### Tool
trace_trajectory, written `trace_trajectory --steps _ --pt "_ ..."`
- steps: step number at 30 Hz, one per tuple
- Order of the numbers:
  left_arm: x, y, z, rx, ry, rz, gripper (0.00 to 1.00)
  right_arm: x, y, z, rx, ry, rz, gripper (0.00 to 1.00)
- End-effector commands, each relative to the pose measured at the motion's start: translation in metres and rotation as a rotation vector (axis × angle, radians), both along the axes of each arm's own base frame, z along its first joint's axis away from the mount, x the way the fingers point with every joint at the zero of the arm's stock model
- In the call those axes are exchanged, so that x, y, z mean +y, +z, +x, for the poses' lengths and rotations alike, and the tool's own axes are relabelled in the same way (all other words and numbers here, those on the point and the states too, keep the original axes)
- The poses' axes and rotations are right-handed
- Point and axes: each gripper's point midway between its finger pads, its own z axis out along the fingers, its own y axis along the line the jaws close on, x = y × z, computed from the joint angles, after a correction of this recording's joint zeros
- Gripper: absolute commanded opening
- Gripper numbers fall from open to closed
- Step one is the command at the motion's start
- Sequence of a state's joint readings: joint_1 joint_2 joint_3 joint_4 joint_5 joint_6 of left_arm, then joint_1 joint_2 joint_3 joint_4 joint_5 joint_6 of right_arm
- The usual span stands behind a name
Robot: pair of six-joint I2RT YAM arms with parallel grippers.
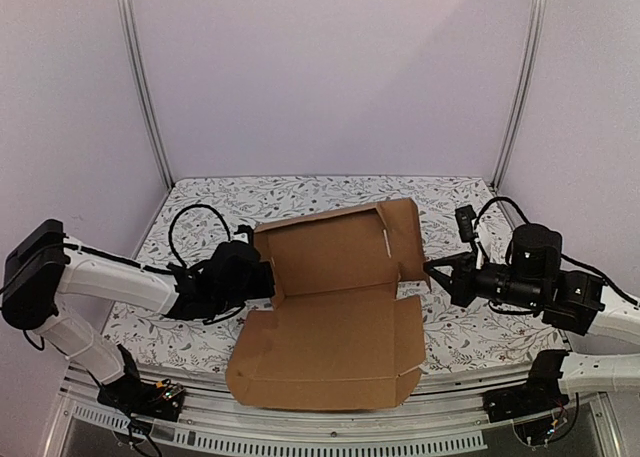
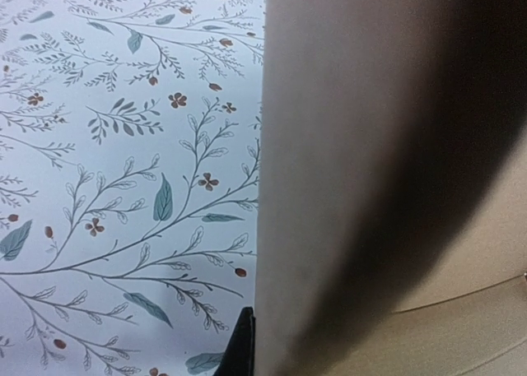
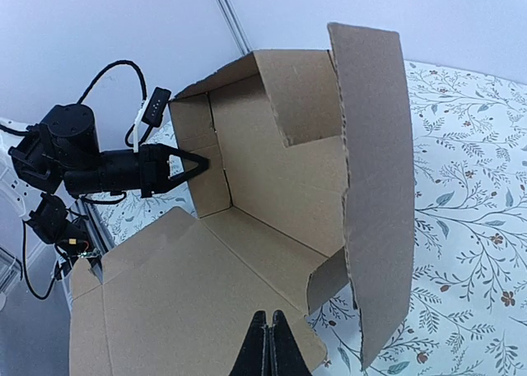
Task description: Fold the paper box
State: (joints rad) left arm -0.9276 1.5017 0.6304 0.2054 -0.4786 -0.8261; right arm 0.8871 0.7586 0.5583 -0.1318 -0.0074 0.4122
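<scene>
The paper box is a brown cardboard sheet, partly folded in the middle of the table. Its back wall and side flaps stand up; its large front panel lies flat and overhangs the table's front edge. My left gripper is shut on the box's upright left side flap; it also shows in the right wrist view. In the left wrist view one fingertip presses the flap, and the other is hidden behind it. My right gripper is shut and empty, well above the table off the box's right side, beside the tall right flap.
A floral tablecloth covers the table. Metal frame posts stand at the back corners before white walls. The metal rail of the table's front edge lies under the overhanging panel.
</scene>
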Motion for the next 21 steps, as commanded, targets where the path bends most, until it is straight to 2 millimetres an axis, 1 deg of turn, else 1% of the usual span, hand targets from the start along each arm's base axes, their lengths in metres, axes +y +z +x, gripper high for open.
trace_trajectory --steps 1,4,8,13,15,16,17,19,21 --pt "0.004 0.014 0.003 -0.011 -0.008 -0.088 0.0 -0.003 -0.005 -0.01 0.003 0.038 -0.001 0.0" --pt "0.008 0.018 0.003 -0.015 -0.006 -0.107 0.0 0.004 -0.002 -0.013 0.008 0.075 0.021 0.0" --pt "0.011 0.019 0.004 -0.017 0.009 -0.096 0.0 0.018 0.009 -0.014 0.002 0.115 0.071 0.0" --pt "0.011 0.021 0.005 -0.018 0.019 -0.11 0.0 0.043 0.011 -0.011 -0.012 0.135 0.018 0.0" --pt "0.01 0.023 0.006 -0.021 0.019 -0.113 0.0 0.052 0.002 -0.003 -0.008 0.113 -0.038 0.0" --pt "0.01 0.023 0.006 -0.022 0.02 -0.114 0.0 0.052 0.003 0.003 -0.014 0.085 -0.054 0.0" --pt "0.01 0.024 0.006 -0.023 0.02 -0.115 0.0 0.054 -0.003 0.008 -0.006 0.061 -0.08 0.0" --pt "0.011 0.026 0.006 -0.027 0.021 -0.115 0.0 0.053 -0.005 0.018 -0.016 0.014 -0.112 0.0" --pt "0.012 0.026 0.006 -0.027 0.022 -0.115 0.0 0.045 -0.012 0.027 -0.023 -0.05 -0.159 0.0"
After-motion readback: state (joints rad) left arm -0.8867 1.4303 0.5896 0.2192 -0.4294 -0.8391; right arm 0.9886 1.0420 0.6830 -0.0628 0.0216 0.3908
